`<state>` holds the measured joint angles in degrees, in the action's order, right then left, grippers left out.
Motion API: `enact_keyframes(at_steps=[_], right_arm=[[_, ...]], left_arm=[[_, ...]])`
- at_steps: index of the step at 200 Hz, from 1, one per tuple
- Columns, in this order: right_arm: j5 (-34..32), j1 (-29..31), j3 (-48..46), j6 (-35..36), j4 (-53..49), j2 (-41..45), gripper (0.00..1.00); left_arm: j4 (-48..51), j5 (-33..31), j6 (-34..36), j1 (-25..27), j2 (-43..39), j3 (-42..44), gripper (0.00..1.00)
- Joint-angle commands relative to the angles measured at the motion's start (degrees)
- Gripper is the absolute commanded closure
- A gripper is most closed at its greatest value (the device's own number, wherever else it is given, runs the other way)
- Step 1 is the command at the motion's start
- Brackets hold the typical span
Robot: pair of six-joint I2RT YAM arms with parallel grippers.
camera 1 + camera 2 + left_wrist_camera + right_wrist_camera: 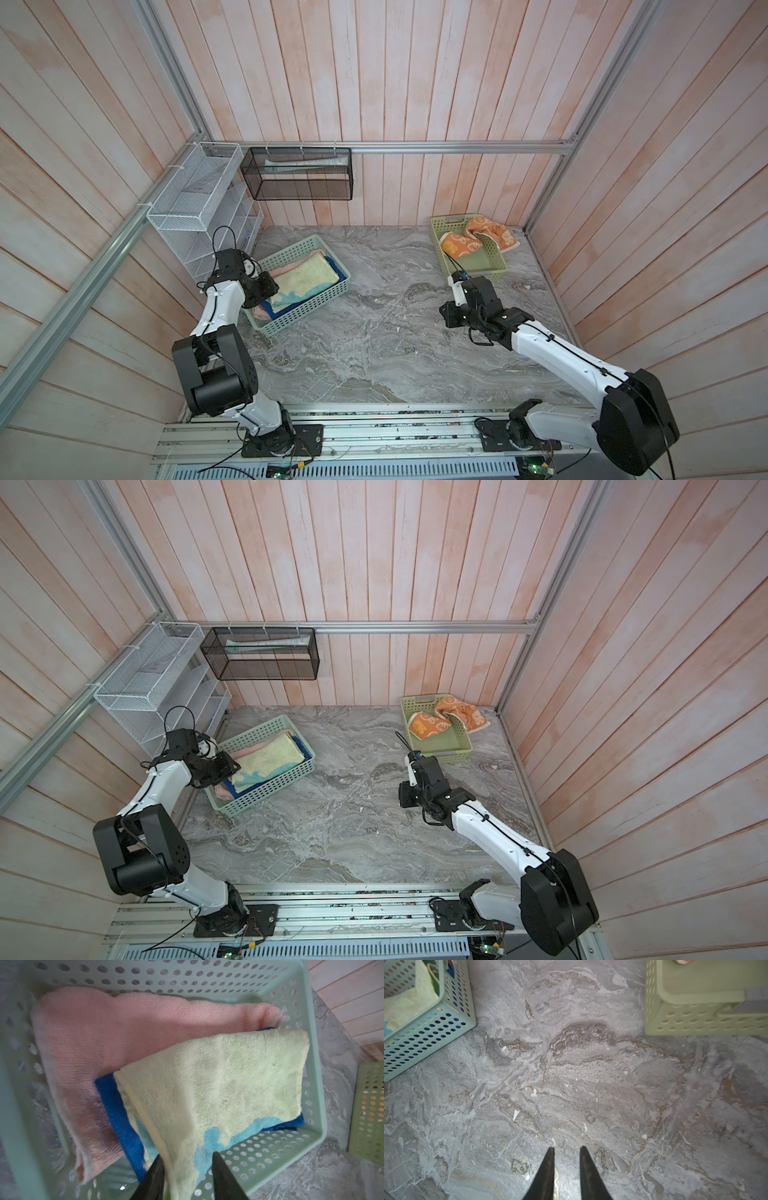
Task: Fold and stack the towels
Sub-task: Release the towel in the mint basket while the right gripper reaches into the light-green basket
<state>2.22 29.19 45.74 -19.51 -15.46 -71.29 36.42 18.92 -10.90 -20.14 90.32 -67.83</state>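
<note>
A pale teal basket point(309, 309) on the left holds three folded towels. The pink towel point(108, 1043) lies lowest, the royal blue towel point(116, 1109) on it, and the pale yellow towel point(228, 1084) with teal patches on top. My left gripper point(188, 1154) hovers at the basket's near end, open. A corner of the yellow towel hangs between its parted fingers. The orange towel point(478, 237) with cream cartoons lies crumpled over the rim of a green basket point(496, 270) at the back right. My right gripper point(567, 1147) is open and empty over bare marble, between the two baskets.
A white wire rack point(195, 203) stands against the left wall behind the left arm. A black mesh basket point(299, 174) hangs on the back wall. Grey marble tabletop point(395, 332) stretches between the two baskets. Aluminium rails run along the front edge.
</note>
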Motion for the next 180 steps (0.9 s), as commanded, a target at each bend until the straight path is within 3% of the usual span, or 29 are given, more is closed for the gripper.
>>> enact_keyframes(at_steps=[1, 61, 118, 180], right_arm=[[-3.1, -2.9, 5.0, 2.9, -0.6, -2.5, 0.70], [-3.0, -12.4, 20.7, 6.3, -2.0, -16.8, 0.57], [3.7, -24.3, 35.2, 5.7, -8.1, -32.6, 0.53], [4.2, -30.0, 45.9, 6.5, -9.8, -44.6, 0.50]], left_arm=[[-2.4, -2.5, 1.0, -0.3, -5.8, -0.7, 0.60], [-2.9, -0.1, 0.0, 2.6, -11.9, -1.5, 0.62], [-9.6, -1.3, -4.9, 23.1, -9.8, 1.6, 0.62], [-20.1, 0.3, -10.4, 42.2, 6.4, -4.2, 0.64]])
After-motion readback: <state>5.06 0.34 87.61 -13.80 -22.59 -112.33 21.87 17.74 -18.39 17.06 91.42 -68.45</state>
